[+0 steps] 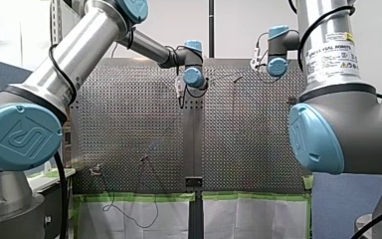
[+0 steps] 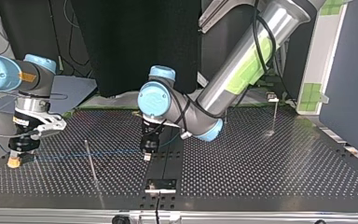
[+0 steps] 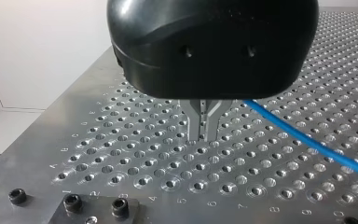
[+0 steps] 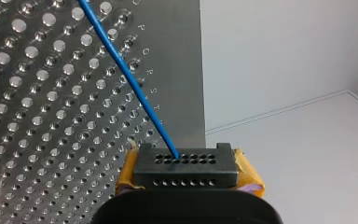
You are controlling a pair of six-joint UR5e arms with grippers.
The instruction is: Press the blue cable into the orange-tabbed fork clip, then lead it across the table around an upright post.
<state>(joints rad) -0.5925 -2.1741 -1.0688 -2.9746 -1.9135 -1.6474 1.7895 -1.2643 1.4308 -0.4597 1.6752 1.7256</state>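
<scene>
The right gripper, close to the table edge, pinches the blue cable between yellow pads. The cable runs over open perforated plate, past a thin upright post, to the left gripper, jaws pressed together just beside it.

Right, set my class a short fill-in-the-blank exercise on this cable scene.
The cable is ___. The table is covered with small ___. In the top view, a thin upright ___ stands between my right tool and my left tool. My right tool grips the ___.
Missing: blue; holes; post; cable.
</scene>
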